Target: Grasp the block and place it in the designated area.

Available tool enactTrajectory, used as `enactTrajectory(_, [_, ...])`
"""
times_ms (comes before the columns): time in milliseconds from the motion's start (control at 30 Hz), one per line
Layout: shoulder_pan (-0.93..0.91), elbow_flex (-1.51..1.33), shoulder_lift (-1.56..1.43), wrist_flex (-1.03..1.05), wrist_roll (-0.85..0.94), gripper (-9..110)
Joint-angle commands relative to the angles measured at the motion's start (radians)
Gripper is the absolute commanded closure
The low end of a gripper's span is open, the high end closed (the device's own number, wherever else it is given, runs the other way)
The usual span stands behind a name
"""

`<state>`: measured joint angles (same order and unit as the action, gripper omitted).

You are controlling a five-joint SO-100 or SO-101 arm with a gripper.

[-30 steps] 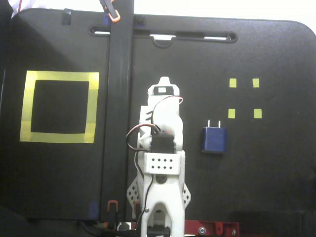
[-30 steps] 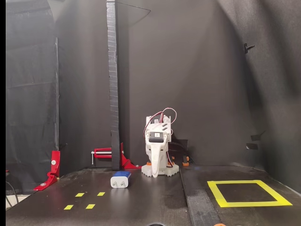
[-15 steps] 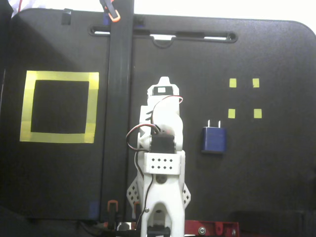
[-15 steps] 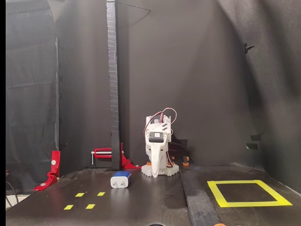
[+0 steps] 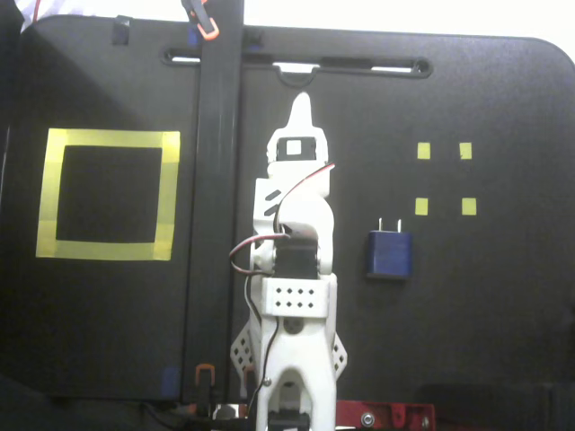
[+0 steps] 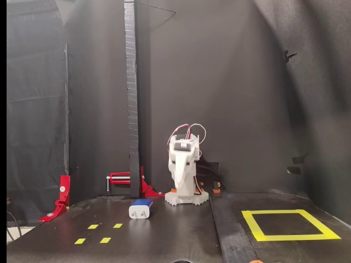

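The dark-blue block (image 5: 388, 254) lies flat on the black table to the right of the arm, its two silver prongs pointing toward the four tiny yellow squares. It also shows in the other fixed view (image 6: 141, 210), left of the arm's base. The yellow tape square (image 5: 108, 193) lies at the far left; in the other fixed view (image 6: 290, 224) it is at the right front. My gripper (image 5: 302, 103) points forward, out ahead of the arm in the table's middle, jaws together and empty, well away from the block and the square. It also shows in the other fixed view (image 6: 181, 164).
Four tiny yellow squares (image 5: 444, 178) lie just beyond the block. A flat black strip lies between the arm and the tape square. Red clamps (image 6: 60, 197) sit at the table's edge. Black walls (image 6: 247, 82) enclose the back.
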<state>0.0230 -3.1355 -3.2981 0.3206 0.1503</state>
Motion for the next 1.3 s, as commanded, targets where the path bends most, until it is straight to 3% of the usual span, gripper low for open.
enactTrajectory(0, [-0.006, -0.005, -0.006, -0.089, 0.002, 101])
enactTrajectory(400, [-0.006, -0.006, -0.006, -0.390, 0.002, 101])
enactTrajectory(800, [-0.018, -0.006, -0.006, -0.420, 0.006, 101])
enactTrajectory(1267, [-0.371, -0.006, -0.006, -0.359, 0.000, 101])
